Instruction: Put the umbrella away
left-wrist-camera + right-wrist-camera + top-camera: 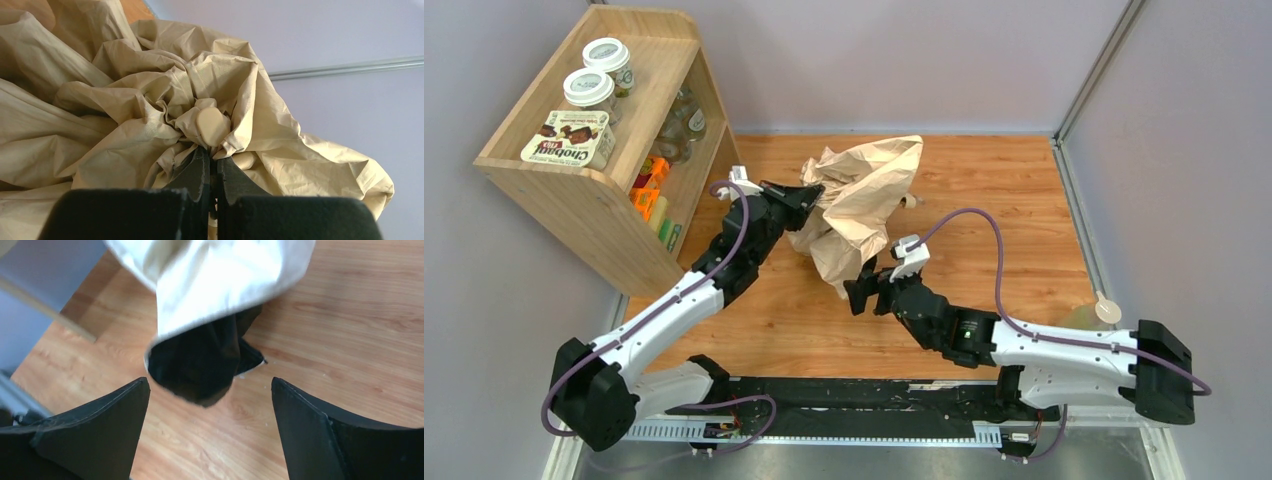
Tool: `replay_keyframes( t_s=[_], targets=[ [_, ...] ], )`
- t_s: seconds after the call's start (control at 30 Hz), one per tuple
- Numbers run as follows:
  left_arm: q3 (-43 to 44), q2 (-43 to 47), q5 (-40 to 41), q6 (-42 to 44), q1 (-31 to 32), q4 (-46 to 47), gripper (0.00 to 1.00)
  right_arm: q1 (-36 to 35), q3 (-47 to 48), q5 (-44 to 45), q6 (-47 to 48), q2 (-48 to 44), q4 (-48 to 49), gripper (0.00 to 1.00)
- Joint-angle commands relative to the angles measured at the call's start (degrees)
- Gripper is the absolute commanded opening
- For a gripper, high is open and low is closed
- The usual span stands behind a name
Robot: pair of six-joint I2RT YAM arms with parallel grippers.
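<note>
Umbrella (864,195) hanging collapsed but loose and crumpled over the bench (984,190). Left hand (210,156) clenched, apparently pinching fabric just below the top cap (212,126); right hand (210,390) released, poised at the canopy's near edge. Collapsing done; gathering, wrapping and stowing remain.

The top camera looks down from high above the near edge on the whole table (984,210). Both wrist cameras sit very near the umbrella (150,115), the left facing its bunched top, the right looking down at its lower edge. All three views share it.
</note>
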State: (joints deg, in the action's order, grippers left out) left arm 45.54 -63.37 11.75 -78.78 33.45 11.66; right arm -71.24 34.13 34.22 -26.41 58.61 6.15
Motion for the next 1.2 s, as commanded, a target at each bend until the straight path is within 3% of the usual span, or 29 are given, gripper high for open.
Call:
replay_keyframes(
  t_s=[0.0,0.03,0.1,0.13,0.2,0.27,0.37,0.43,0.5,0.53,0.63,0.73,0.77,0.83,0.9,0.97,1.07,1.17],
  targets=[
    [3.24,2.82,2.4,-3.66,0.82,2.84,0.0,-0.56,9.27,17.36,-7.68,4.49,-1.04,0.88],
    [3.24,3.08,2.66,-3.66,1.0,2.06,0.0,-0.56,9.98,19.03,-8.64,5.28,-2.36,0.8],
    [3.24,3.26,3.54,-3.66,0.91,1.61,0.0,-0.56,9.91,21.06,-10.49,5.64,-4.21,0.49],
    [3.24,3.34,3.98,-3.66,0.91,1.26,0.0,-0.56,9.29,20.81,-10.24,5.29,-4.57,0.39],
    [3.33,3.69,4.94,-3.48,0.91,0.74,0.0,-0.56,8.24,17.48,-8.22,3.45,-5.61,0.3],
    [3.24,3.61,5.91,-3.13,0.91,0.38,0.0,-0.56,6.58,13.27,-8.22,0.21,-8.43,0.12],
    [3.07,3.08,6.8,-3.57,0.91,1.08,0.0,-0.56,3.14,-3.21,0.11,-5.5,-2.74,0.0],
    [2.63,2.47,6.01,-4.53,0.83,2.66,0.0,-0.48,1.48,-18.66,7.48,-9.81,1.56,0.0],
    [2.01,1.68,3.2,-6.72,0.74,4.33,0.0,1.01,0.07,-30.13,9.8,-13.94,4.64,0.0],
    [1.66,1.33,0.5,-7.52,0.74,6.34,0.0,3.45,-0.72,-39.83,9.63,-15.61,7.44,0.0],
    [-0.18,0.01,-6.97,-10.41,0.74,12.06,0.0,14.25,0.93,-64.98,2.19,-15.99,14.64,0.0],
    [-1.59,-0.17,-10.34,-12.53,0.65,15.39,0.0,21.31,2.78,-80.68,-9.5,-14.84,23.63,0.0],
    [-2.55,0.09,-10.43,-12.88,0.65,15.76,0.0,21.76,4.09,-81.58,-9.45,-14.49,22.16,0.0],
    [-3.43,1.23,-9.21,-12.89,0.74,15.85,0.0,21.67,7.34,-76.96,-6.21,-14.4,11.65,0.17],
    [-3.79,2.37,-8.06,-12.62,0.65,15.24,0.0,21.5,7.88,-64.09,-5.05,-15.71,2.41,0.28],
    [-3.44,3.08,-7.36,-12.27,0.65,15.32,0.0,19.93,7.27,-52.2,-5.4,-17.21,-4.37,0.54],
    [-1.86,3.17,-7.18,-11.4,0.65,14.62,0.0,15.19,6.22,-39.35,-5.76,-17.04,-8.09,0.74],
    [-1.16,2.64,-7.26,-11.39,0.65,14.18,0.0,7.37,5.51,-28.98,-4.18,-14.5,-6.87,0.84]
  ],
)
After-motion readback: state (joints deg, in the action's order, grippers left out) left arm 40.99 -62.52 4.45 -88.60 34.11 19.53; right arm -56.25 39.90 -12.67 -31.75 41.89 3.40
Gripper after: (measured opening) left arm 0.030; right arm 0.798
